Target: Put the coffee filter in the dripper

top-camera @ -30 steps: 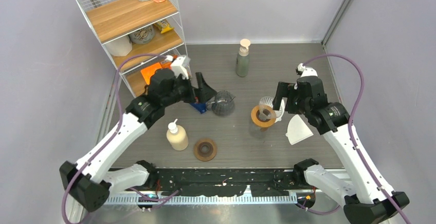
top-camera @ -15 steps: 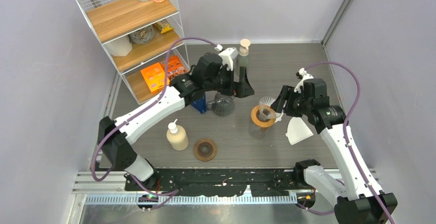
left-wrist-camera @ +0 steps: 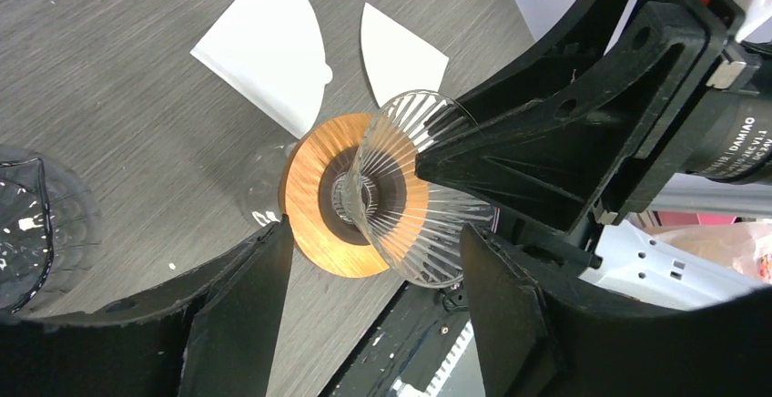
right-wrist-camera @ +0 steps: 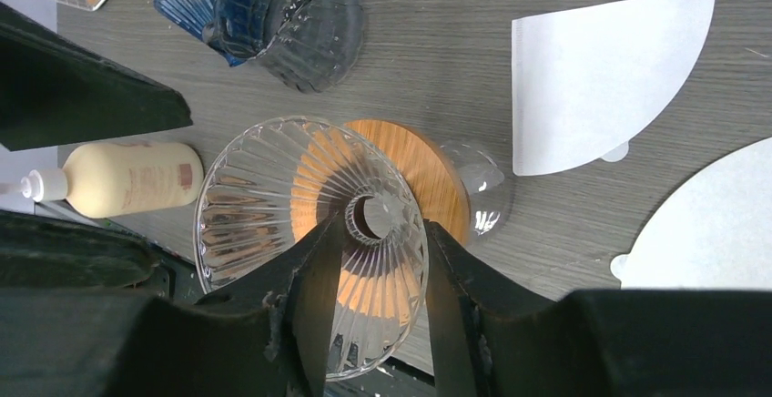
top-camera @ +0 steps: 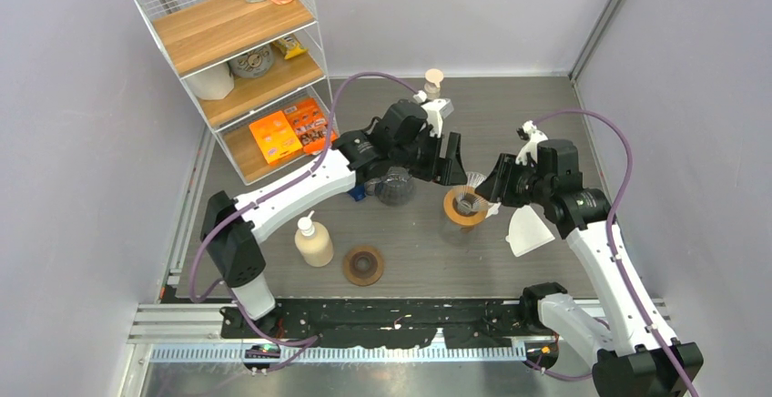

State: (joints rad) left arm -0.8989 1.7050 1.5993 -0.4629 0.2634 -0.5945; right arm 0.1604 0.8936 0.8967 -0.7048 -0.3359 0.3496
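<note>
The dripper (top-camera: 470, 188) is a clear ribbed glass cone, tilted over a wooden ring (top-camera: 460, 210) on a clear glass base. My right gripper (top-camera: 492, 189) is shut on the cone's wide rim, one finger on each side of it (right-wrist-camera: 382, 224). From the far left, my left gripper (top-camera: 452, 171) is open and hovers beside the cone and ring without touching them (left-wrist-camera: 375, 233). A white fan-shaped coffee filter (top-camera: 528, 231) lies flat on the table right of the dripper. The wrist views show two filters side by side (right-wrist-camera: 592, 87) (right-wrist-camera: 701, 224) (left-wrist-camera: 269, 60) (left-wrist-camera: 396, 46).
A dark ribbed glass jug (top-camera: 394, 185) and a blue piece (top-camera: 357, 189) sit left of the dripper under the left arm. A cream pump bottle (top-camera: 313, 242) and a brown ring (top-camera: 363, 265) lie nearer. A grey-green pump bottle (top-camera: 431, 96) and a wire shelf (top-camera: 237, 51) stand behind.
The left arm has swung right from beside the shelf to the dripper, its jaws narrowing. The right gripper has closed from wide open onto the glass cone.
</note>
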